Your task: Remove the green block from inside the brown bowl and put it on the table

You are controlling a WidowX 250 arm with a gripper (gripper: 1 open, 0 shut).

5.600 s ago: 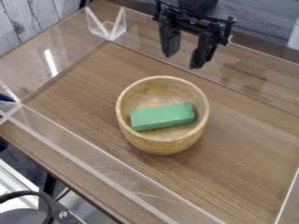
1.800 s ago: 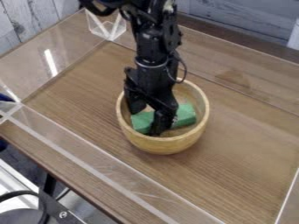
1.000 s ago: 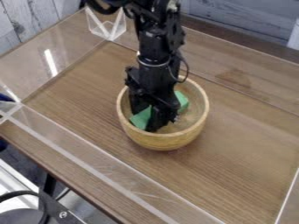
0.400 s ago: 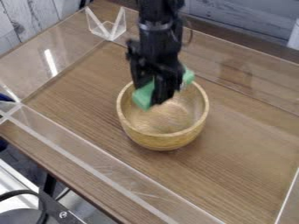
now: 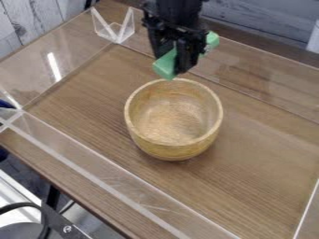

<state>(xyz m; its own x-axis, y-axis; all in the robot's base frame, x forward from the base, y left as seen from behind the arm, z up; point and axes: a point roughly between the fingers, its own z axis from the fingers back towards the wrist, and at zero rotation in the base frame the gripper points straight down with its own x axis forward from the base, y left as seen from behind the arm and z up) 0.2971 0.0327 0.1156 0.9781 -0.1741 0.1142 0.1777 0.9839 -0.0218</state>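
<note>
Clear V-shaped acrylic piece (image 5: 115,26) at far corner.

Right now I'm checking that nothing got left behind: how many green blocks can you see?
1. The green block is held in the fingers, lifted above the bowl, which looks empty.

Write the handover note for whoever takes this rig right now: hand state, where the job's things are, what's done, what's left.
Hand: pointing down, shut on the green block, which sits tilted between the fingers with its ends sticking out either side.
Green block: in the air, above the far rim of the brown bowl, touching nothing but the hand.
Brown bowl: upright near the middle of the table, now empty.
Done: block gripped and lifted out of the bowl.
Left: carry it sideways clear of the bowl, lower it onto bare tabletop, open the hand, back away. Open wood shows on both sides of the bowl.
</note>
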